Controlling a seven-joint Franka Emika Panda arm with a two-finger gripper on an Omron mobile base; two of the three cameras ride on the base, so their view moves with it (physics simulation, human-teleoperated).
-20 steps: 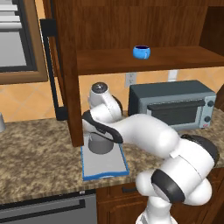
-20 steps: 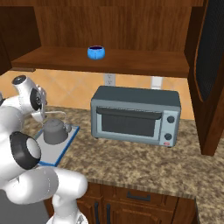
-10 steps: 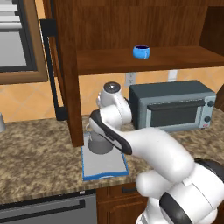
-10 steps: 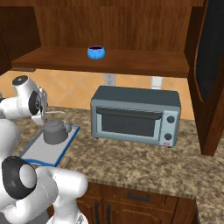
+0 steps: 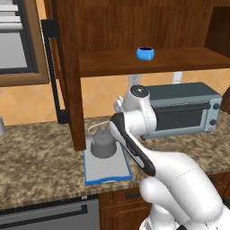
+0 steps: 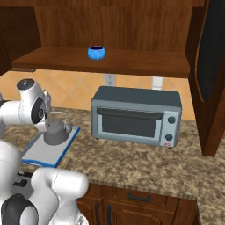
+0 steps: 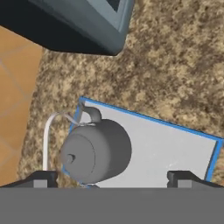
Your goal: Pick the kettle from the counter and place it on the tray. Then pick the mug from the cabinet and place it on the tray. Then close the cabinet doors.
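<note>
The dark grey kettle (image 5: 104,143) (image 6: 56,133) (image 7: 96,151) stands upright at the far end of the blue-rimmed tray (image 5: 108,168) (image 6: 44,151) (image 7: 175,148) on the granite counter (image 7: 175,65). My gripper (image 7: 111,179) hovers just above and to the right of it, open, its tips wide on either side with nothing between them. The blue mug (image 5: 145,53) (image 6: 96,52) sits on the shelf of the open cabinet (image 5: 148,63). The left cabinet door (image 5: 67,67) and the right cabinet door (image 6: 213,52) are swung out.
A grey toaster oven (image 5: 184,110) (image 6: 136,115) (image 7: 78,22) stands on the counter right of the tray, close to my arm. The left door's black bar handle (image 5: 51,72) hangs beside the tray. A wall outlet (image 6: 110,79) is behind.
My hand has drawn back and to the right, away from the kettle, which stays put on the tray. The jaws stay wide.
</note>
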